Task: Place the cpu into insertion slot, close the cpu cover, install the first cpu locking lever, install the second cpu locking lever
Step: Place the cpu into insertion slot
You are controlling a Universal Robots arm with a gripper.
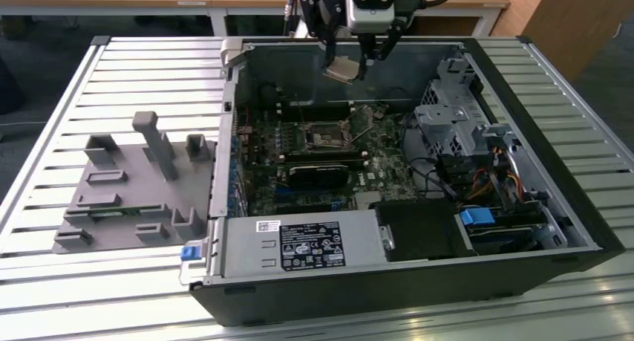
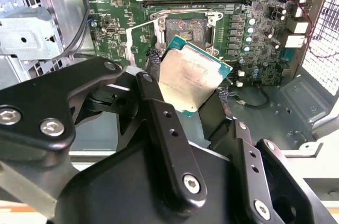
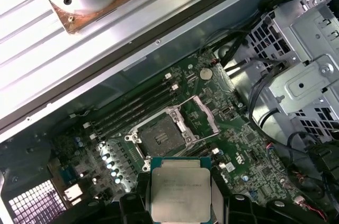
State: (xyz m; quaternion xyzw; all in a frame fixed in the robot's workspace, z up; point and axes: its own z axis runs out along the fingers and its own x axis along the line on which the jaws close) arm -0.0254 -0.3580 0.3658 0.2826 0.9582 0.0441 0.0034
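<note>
Three views, taken in turn. Exterior view first — high over the far end of the open computer case (image 1: 396,300), gripper (image 1: 358,65) set wide on the cpu (image 1: 342,70), pinched by two opposite edges, tilted, well clear of the board. Below it and nearer the camera, the insertion slot (image 1: 324,138): a black recess in a silvery rim, with the cpu cover (image 1: 364,119) swung up just beside it toward the exterior view's right. Off to the exterior view's left, a grey moulded fixture (image 1: 129,185) on the slatted metal table (image 1: 59,81).

Second wrist view next — shows the cpu as a diamond, one corner pointing toward the insertion slot. Near-square, so no real long axis. Pale brushed-metal top on a green edge, black fingers (image 2: 159,113) pressed against two sides.

First wrist view last — cpu seen square-on, metal face to the camera. Beyond it the insertion slot lying bare, thin cover frame open alongside, long parallel memory slots (image 3: 130,112) on the other side.
</note>
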